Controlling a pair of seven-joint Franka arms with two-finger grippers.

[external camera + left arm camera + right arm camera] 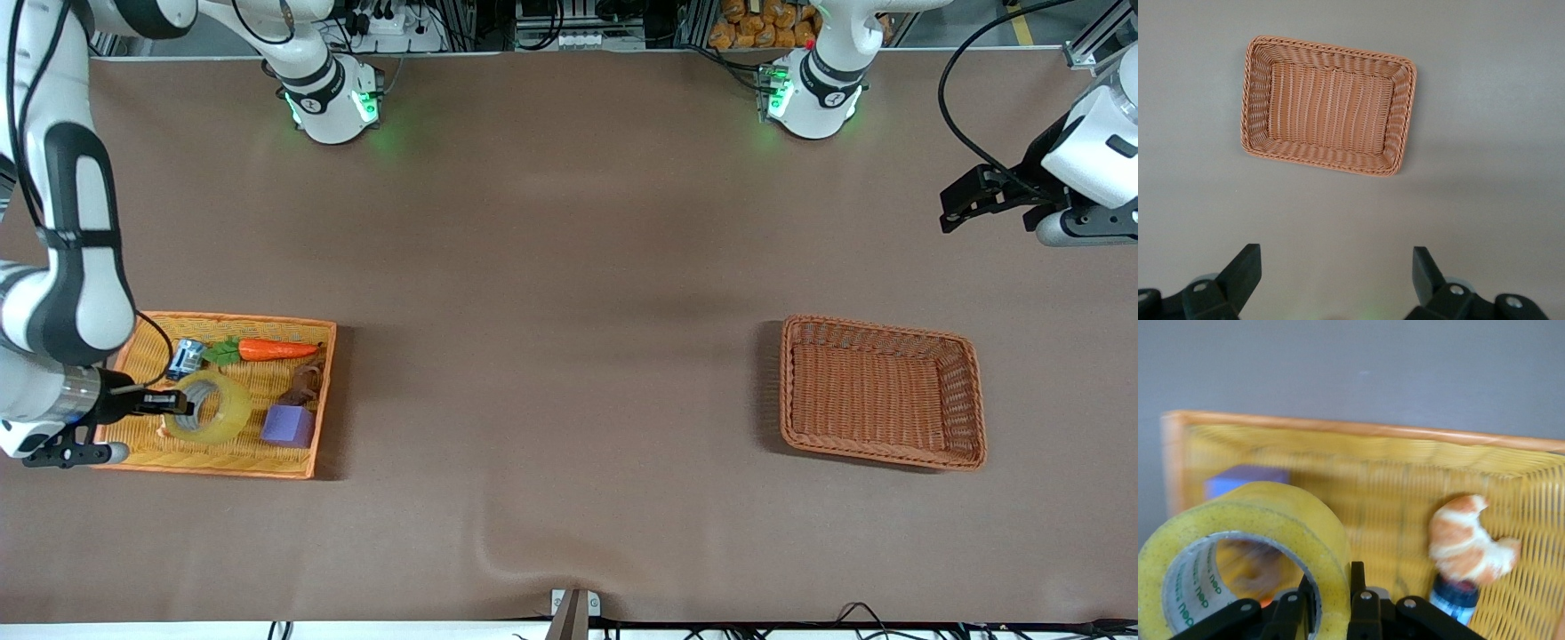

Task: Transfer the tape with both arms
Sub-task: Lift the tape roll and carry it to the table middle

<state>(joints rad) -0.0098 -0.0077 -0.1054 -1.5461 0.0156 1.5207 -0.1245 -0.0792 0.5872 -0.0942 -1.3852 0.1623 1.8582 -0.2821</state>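
The tape [211,407], a yellowish translucent roll with a grey-white core, is over the orange tray [322,391] at the right arm's end of the table. My right gripper [174,403] is shut on the roll's wall, one finger inside the ring and one outside. In the right wrist view the tape [1251,540] fills the lower left of the frame beside my right gripper [1331,590]. My left gripper [956,206] is open and empty, up in the air at the left arm's end of the table. In the left wrist view its fingers [1239,273] stand wide apart.
The tray also holds a toy carrot [271,349], a purple cube [287,425], a croissant [1468,540] and a small bottle [186,357]. An empty brown wicker basket [969,400] sits toward the left arm's end, also in the left wrist view [1258,93].
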